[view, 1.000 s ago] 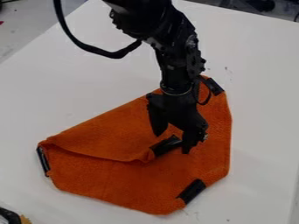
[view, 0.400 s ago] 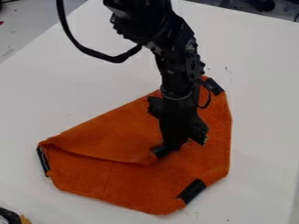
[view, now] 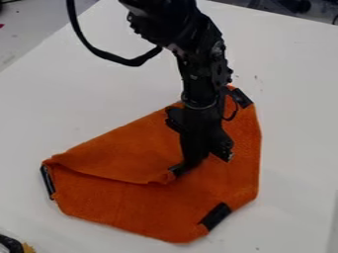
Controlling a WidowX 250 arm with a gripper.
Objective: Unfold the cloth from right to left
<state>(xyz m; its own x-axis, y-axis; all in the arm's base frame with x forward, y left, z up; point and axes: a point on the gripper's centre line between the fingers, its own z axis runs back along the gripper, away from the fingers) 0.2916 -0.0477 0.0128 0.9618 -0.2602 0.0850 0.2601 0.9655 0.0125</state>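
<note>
Black patch (view: 175, 171) on cloth's folded corner mostly hidden behind my fingers (view: 190, 158); part of cloth's upper edge behind my arm (view: 199, 86). Spread apart a second ago; now closed, pinching folded corner. Arm hangs down over orange cloth (view: 125, 205), partly folded on tabletop (view: 86, 108).

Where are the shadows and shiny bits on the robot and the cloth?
Camera view: the black arm has small pale glints; a thin dark shadow line follows the folded edge of the orange cloth, whose surface looks matte, without glare.
</note>
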